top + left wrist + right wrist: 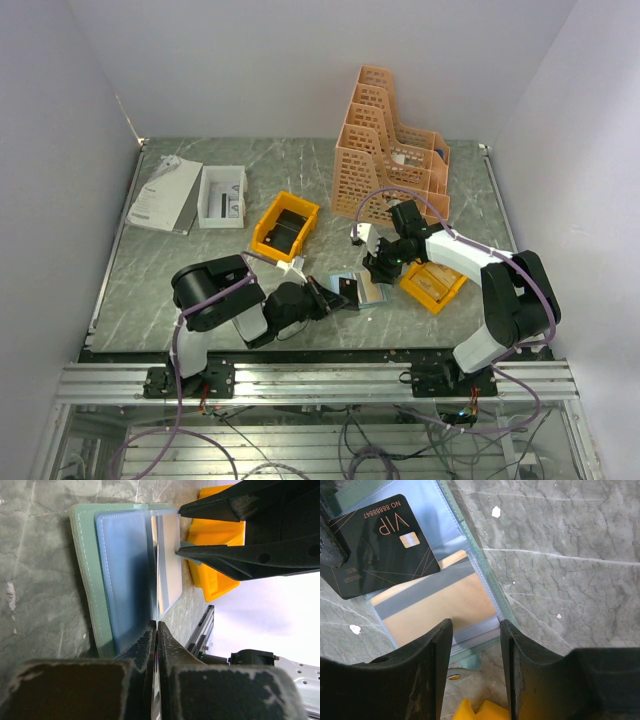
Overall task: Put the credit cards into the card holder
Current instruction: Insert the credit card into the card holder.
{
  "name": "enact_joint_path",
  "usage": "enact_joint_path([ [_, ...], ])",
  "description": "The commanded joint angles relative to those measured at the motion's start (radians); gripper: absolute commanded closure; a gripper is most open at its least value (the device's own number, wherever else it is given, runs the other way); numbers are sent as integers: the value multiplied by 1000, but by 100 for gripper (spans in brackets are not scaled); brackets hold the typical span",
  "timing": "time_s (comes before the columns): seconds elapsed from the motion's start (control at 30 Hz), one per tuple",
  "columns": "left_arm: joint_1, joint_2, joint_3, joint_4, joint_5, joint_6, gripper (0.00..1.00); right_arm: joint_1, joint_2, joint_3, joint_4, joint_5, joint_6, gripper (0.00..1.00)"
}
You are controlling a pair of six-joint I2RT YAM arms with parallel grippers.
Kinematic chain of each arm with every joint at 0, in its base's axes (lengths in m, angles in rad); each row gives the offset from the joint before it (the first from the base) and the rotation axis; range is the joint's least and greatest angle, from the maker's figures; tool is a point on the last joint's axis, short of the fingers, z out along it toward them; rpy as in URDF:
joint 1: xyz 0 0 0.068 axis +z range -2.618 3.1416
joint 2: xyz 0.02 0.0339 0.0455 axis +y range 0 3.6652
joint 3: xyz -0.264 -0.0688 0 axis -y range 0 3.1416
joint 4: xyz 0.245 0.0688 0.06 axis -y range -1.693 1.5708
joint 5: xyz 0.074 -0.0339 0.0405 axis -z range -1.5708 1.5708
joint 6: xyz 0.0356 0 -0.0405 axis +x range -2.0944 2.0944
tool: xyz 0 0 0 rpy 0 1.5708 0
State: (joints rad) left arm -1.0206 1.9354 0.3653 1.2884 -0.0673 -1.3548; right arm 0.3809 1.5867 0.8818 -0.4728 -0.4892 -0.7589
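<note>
1. The card holder lies open near the table's middle, just left of a yellow bin.
2. The left gripper is clenched on a black VIP card over the holder.
3. The right gripper hangs released at the holder's edge, above a sleeved tan card.

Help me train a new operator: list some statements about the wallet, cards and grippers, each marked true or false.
1. The wallet lies open on the table. True.
2. The left gripper is shut on a black card. True.
3. The black card is tucked in a pocket. False: it lies bare over the wallet.
4. The right gripper is shut. False: its jaws stand apart above the wallet.
5. A tan card sits in the wallet. True.
</note>
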Motion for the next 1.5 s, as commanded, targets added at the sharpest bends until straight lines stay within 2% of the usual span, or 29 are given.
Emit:
enact_joint_path([
  [0.0, 13, 17, 21, 25, 35, -12, 93, -4, 31, 2, -23, 30, -7, 58],
  [0.57, 48, 28, 32, 14, 71, -5, 93, -4, 35, 3, -26, 32, -11, 58],
  [0.9, 54, -32, 1, -21, 68, 8, 93, -4, 38, 6, -30, 32, -11, 58],
  [1.47, 54, 26, 27, 4, 97, -10, 93, -4, 39, 6, -32, 32, -13, 58],
])
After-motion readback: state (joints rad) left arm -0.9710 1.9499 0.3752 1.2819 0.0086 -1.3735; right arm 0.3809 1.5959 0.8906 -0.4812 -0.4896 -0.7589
